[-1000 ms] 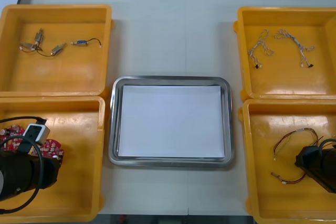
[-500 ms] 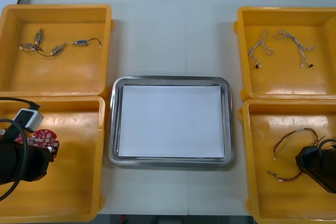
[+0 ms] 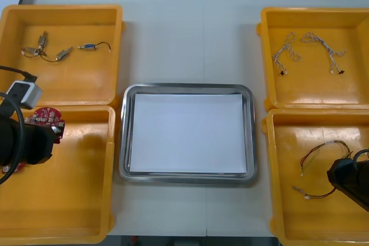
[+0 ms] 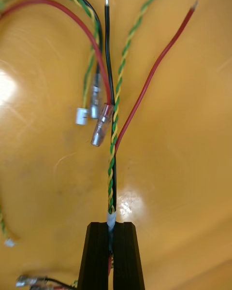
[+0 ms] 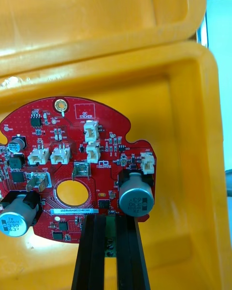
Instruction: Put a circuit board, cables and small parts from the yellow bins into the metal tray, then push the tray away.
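i've got the circuit board (image 5: 72,174) red, with white sockets (image 5: 60,154) and silver-grey caps (image 5: 136,200). my left end effector (image 5: 107,220) and right end effector (image 4: 111,227) are black. the cable (image 4: 115,140) is twisted green and yellow, beside a red wire (image 4: 159,63) and a black wire (image 4: 107,53). yellow bins (image 3: 63,8), metal tray (image 3: 187,88) silver-rimmed, white inside, pale desk (image 3: 190,38).

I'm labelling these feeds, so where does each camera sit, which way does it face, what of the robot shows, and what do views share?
Front view: above the arms, looking steeply down at the table, tray and bins; both arms show at the near corners.
Left wrist view: on the left wrist, looking along the left gripper, shut on the board.
Right wrist view: on the right wrist, looking along the right gripper, shut on a cable.
Shared: front and left wrist views both show the board.
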{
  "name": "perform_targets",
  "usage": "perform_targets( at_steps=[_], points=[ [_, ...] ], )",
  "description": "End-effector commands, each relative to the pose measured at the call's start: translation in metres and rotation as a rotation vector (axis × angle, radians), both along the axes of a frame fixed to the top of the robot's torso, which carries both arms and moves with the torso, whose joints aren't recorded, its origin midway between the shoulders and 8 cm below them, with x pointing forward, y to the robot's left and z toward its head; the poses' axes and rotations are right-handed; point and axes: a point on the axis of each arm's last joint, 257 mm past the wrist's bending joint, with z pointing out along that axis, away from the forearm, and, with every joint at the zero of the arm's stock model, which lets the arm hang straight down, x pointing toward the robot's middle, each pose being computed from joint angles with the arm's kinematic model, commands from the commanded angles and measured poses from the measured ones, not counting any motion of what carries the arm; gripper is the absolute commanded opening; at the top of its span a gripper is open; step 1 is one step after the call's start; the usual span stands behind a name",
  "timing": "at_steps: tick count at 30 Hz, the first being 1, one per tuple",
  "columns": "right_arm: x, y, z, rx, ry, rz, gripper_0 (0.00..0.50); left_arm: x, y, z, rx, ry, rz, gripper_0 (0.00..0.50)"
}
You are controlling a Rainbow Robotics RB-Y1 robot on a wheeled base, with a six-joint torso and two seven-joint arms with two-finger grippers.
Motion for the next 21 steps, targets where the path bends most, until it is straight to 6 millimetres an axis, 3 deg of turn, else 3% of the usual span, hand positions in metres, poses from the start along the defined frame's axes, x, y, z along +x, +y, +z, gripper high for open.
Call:
perform_targets(
  at_steps=[1, 17, 21],
  points=[
    [0.003, -0.009, 0.037, -0.057, -0.054, 0.054, 0.0, 0.01, -0.006, 0.03, -0.022, -0.058, 0.066, 0.0],
    [-0.015, -0.01, 0.114, -0.147, -0.102, 0.08, 0.0, 0.005, -0.047, 0.03, -0.088, 0.014, 0.067, 0.0],
    [-0.004, -0.003, 0.137, -0.174, -0.17, 0.118, 0.0, 0.003, -0.055, 0.026, -0.097, 0.032, 0.074, 0.0]
  ],
)
